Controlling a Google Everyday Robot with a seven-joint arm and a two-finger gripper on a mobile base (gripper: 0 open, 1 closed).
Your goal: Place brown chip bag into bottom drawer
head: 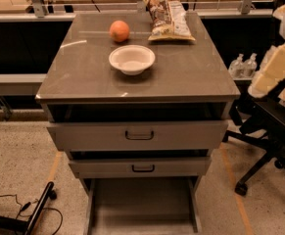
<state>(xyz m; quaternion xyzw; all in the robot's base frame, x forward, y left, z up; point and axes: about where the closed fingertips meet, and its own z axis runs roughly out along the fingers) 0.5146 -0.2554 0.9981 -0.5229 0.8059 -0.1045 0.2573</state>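
The brown chip bag (167, 14) lies flat at the back right of the grey cabinet top (191, 72), its length running front to back. The bottom drawer (142, 204) is pulled out at floor level, a shallow grey tray with nothing in it. The two drawers above it, with black handles, stand slightly out. Cream and white links of my arm (274, 70) show at the right edge, beside the cabinet and well away from the bag. My gripper is in view at that edge.
A white bowl (131, 58) sits mid-top with an orange (119, 31) behind it, left of the bag. A black office chair (272, 131) stands right of the cabinet, clear bottles (244, 65) behind it. A black stand leg and cables (34, 212) lie on the floor at left.
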